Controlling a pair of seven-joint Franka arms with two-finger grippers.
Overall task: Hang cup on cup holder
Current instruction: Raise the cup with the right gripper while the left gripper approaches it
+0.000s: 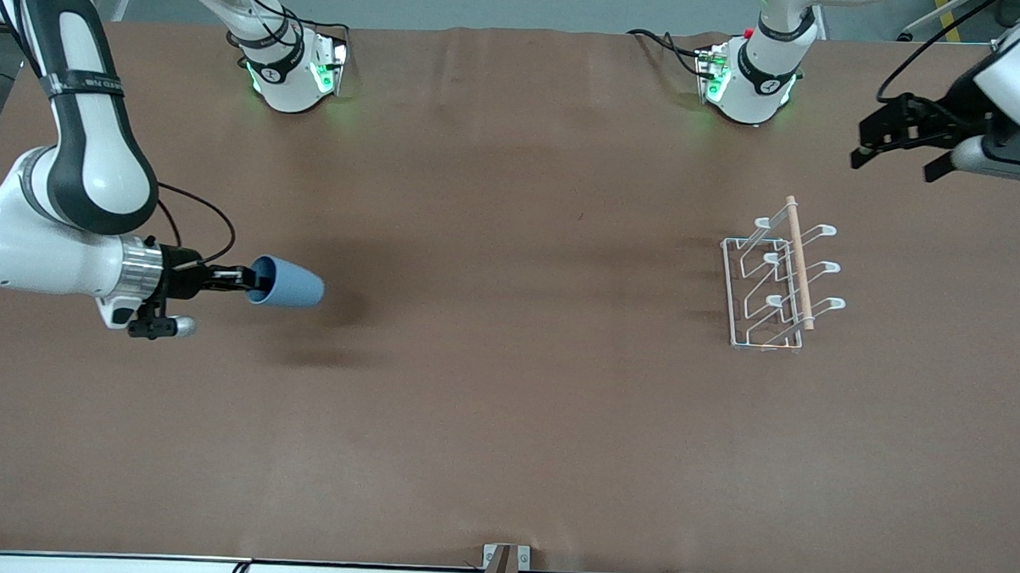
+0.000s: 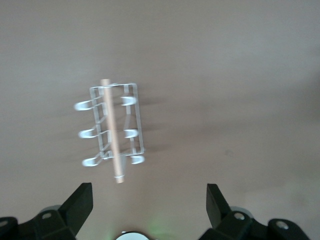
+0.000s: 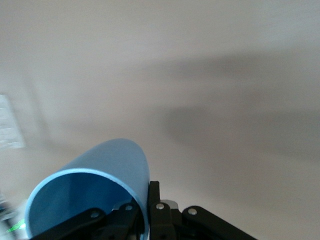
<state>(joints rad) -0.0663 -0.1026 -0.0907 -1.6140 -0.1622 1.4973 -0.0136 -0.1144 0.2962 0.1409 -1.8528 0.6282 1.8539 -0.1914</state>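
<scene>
The light-blue cup [image 1: 288, 283] is held on its side above the table at the right arm's end. My right gripper [image 1: 240, 279] is shut on its rim, one finger inside and one outside; the right wrist view shows the cup [image 3: 95, 187] pinched at the wall. The white wire cup holder [image 1: 779, 283] with its wooden rod stands on the table toward the left arm's end. My left gripper [image 1: 901, 147] is open and empty in the air beside the left arm's base, above the holder's end of the table. The left wrist view shows the holder [image 2: 114, 126] below the spread fingers.
A brown cloth [image 1: 505, 422] covers the whole table. The two arm bases [image 1: 293, 67] stand along the edge farthest from the front camera. A small bracket [image 1: 505, 562] sits at the table's nearest edge.
</scene>
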